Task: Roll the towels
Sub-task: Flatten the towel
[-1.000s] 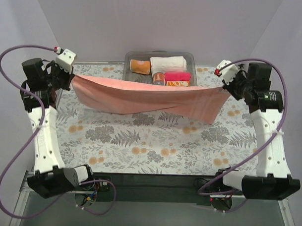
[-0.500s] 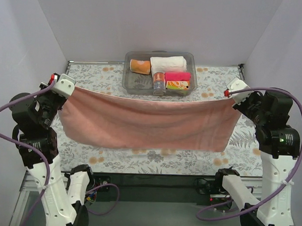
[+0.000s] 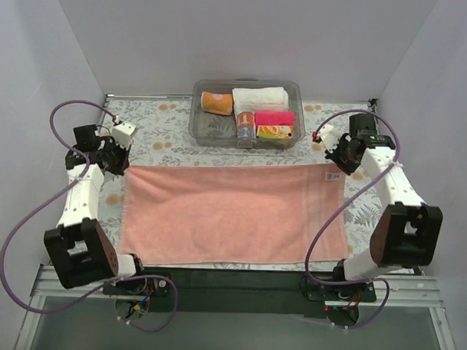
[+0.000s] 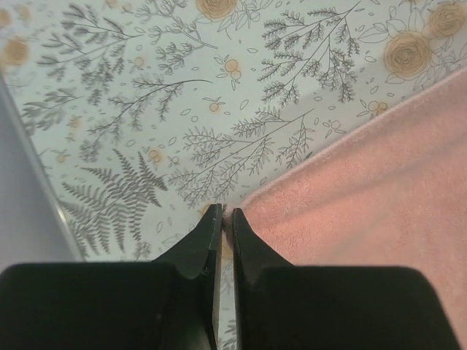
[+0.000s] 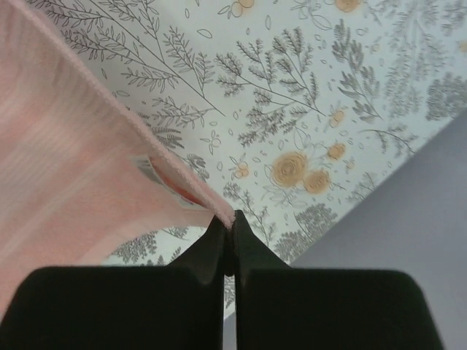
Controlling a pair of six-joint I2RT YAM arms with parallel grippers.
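The salmon-pink towel (image 3: 232,213) is spread over the floral table, its far edge still held up, its white tag (image 3: 331,177) at the far right corner. My left gripper (image 3: 125,165) is shut on the towel's far left corner (image 4: 252,200), above the table. My right gripper (image 3: 335,166) is shut on the far right corner (image 5: 219,211), with the tag (image 5: 149,169) just beside the fingers. The small orange-yellow-white patterned cloth (image 3: 275,131) sits in the clear bin.
A clear plastic bin (image 3: 201,126) stands at the back centre with an orange roll (image 3: 217,103), a white rolled towel (image 3: 260,98), a hot-pink roll (image 3: 275,117) and a small can (image 3: 245,125). Grey walls close in on both sides.
Both arms have swung forward and down from holding the towel hanging in the air. The towel now is spread over the table, with both far corners still gripped and held up.
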